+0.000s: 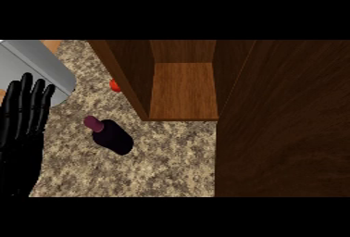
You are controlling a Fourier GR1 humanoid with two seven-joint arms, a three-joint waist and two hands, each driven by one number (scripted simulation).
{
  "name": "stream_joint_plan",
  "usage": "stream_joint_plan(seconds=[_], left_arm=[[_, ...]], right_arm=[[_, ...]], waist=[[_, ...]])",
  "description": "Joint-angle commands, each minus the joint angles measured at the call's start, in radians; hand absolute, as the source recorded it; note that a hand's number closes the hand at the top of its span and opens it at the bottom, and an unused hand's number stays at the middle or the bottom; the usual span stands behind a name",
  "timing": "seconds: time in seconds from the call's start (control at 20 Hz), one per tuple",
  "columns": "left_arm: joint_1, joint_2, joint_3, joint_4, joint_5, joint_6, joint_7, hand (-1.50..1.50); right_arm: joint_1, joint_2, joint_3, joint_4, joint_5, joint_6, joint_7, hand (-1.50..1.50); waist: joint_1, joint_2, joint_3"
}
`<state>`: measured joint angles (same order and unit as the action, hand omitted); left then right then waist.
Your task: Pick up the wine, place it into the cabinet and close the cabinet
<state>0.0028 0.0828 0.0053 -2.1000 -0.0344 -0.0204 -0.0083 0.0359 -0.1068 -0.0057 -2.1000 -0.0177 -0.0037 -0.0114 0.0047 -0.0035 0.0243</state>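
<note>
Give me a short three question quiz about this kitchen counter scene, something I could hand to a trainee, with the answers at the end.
1. True or false: the wine bottle already stands inside the cabinet.
2. Which robot hand is in view, and are its fingers straight or curled?
3. Multiple choice: the cabinet door is A) shut, B) swung open, C) missing.

Key
1. False. It is on the counter, in front of the cabinet and to its left.
2. The left robot hand, at the view's left edge, fingers straight and holding nothing.
3. B.
</note>
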Motion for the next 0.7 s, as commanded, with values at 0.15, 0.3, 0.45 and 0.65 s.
stream_joint_plan(seconds=[0.15,0.3,0.45,0.65], left_arm=[[-0.238,-0.036,-0.066,0.192,-0.053,0.032,0.099,-1.50],[-0.207,-0.080,-0.110,0.258,0.117,0.030,0.201,-1.50],[-0.311,-0.081,-0.123,0.267,0.117,0.093,0.294,-1.50],[-0.350,-0.082,-0.305,0.191,0.080,0.311,0.414,-1.50]], right_arm=[[0.101,0.003,0.010,-0.131,-0.035,0.026,0.020,-1.50],[0.080,-0.003,0.198,-0.087,-0.086,0.154,0.071,-1.50],[0.153,-0.019,0.233,-0.191,-0.125,0.181,0.119,-1.50],[0.219,-0.039,0.257,-0.351,-0.136,0.164,0.216,-1.50]], waist=[[-0.030,0.004,-0.024],[-0.033,0.012,-0.025],[-0.032,0.002,-0.024],[-0.026,-0.002,-0.024]])
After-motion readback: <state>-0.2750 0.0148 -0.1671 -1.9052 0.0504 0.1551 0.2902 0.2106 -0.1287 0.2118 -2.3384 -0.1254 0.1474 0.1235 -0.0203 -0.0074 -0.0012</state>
